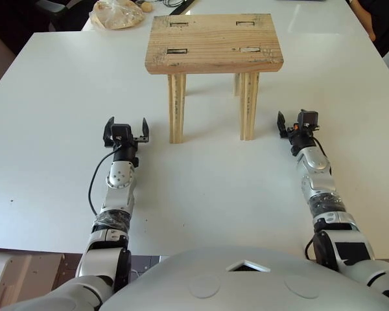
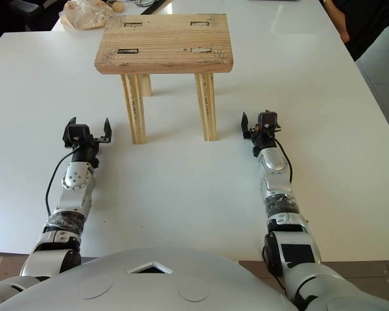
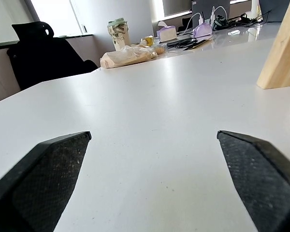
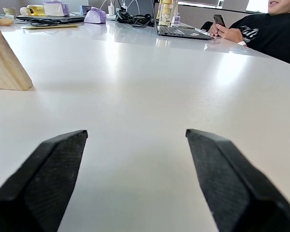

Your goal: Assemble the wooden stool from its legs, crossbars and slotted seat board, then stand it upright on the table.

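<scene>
Since the white table (image 1: 201, 194) already carries the wooden stool (image 1: 214, 44) upright on its legs toward the far side, slotted seat board on top, I judge assembly finished and only the wrap-up left. My left gripper (image 1: 126, 123) rests released and empty on the tabletop near the front left leg (image 1: 176, 107); my right gripper (image 4: 136, 132) sits likewise spread near the front right leg (image 1: 249, 103). Next I'd simply draw both arms clear without nudging a leg
</scene>
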### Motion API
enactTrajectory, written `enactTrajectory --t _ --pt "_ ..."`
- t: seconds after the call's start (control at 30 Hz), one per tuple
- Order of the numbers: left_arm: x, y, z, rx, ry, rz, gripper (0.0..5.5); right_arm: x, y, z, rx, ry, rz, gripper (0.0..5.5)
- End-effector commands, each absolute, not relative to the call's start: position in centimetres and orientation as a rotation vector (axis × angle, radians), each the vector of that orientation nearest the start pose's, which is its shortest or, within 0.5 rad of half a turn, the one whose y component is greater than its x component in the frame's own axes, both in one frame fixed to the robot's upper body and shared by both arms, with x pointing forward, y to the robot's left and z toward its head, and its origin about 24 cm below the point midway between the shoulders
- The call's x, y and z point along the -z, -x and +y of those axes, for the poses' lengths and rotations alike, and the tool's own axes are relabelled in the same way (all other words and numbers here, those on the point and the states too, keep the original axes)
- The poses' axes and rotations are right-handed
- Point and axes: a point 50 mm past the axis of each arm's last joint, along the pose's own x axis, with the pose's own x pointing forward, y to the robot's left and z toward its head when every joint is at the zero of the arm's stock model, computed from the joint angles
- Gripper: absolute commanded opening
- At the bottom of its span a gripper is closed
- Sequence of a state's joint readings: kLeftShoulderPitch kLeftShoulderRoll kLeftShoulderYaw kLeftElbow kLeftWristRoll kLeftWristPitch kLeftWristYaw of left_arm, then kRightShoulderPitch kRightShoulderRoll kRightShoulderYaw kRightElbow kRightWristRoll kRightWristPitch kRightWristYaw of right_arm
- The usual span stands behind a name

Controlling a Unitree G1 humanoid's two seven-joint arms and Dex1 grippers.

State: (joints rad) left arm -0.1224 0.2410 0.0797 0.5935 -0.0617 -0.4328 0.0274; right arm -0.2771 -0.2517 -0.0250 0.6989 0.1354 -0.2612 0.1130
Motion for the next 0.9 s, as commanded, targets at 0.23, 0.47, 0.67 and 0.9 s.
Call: enactTrajectory --t 0.23,0.47,0.67,0.9 --pt "1.7 -27.2 24.5 -0.16 -0.087 0.098 4.82 4.1 -28.4 -19.5 -0.002 0.103 0.296 3.76" --pt "0.0 -29.8 25.9 -0.142 -0.079 0.104 4.82 5.7 -27.5 -18.1 0.073 0.07 0.329 3.76" --pt "-1.7 -30.9 27.9 -0.141 -0.095 0.093 4.82 6.3 -27.2 -16.9 0.111 0.056 0.337 3.76" --pt "-1.9 -31.0 28.6 -0.151 -0.136 0.092 4.82 6.2 -27.6 -18.1 0.169 0.008 0.349 3.76"
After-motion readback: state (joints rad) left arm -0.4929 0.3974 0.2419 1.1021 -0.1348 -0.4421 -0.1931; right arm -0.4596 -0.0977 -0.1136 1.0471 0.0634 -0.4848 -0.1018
